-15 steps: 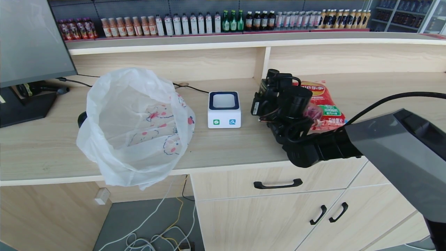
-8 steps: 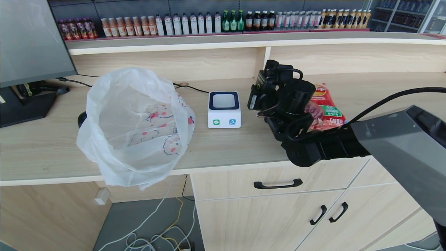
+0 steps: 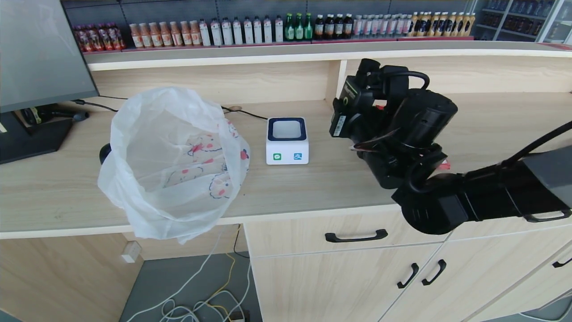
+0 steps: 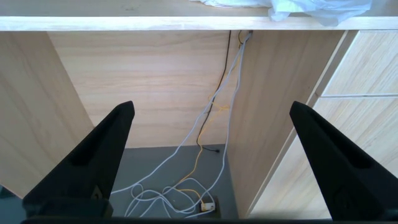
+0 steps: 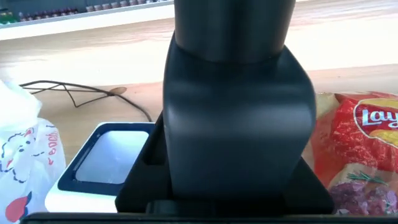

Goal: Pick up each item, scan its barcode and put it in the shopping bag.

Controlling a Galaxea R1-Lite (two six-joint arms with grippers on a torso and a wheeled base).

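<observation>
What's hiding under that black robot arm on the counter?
A red chip bag, beside the white scanner. The right arm covers most of it, so whether it is lifted cannot be seen.

This is looking like a small shop, seen from behind the checkout. Rows of drink bottles [image 3: 286, 27] are standing along a shelf [image 3: 201, 50] across the top of the frame, and more stocked racks [image 3: 518, 18] are showing in the upper right corner. A white payment scanner [image 3: 287, 140] is sitting mid-frame on the pale wooden bench [image 3: 313, 188]. A screen [image 3: 40, 49] is standing at the upper left, a thin plastic shopping bag [image 3: 174, 161] is gaping open left of centre, and a red crisp packet [image 5: 357, 155] is showing in the right wrist view.
</observation>
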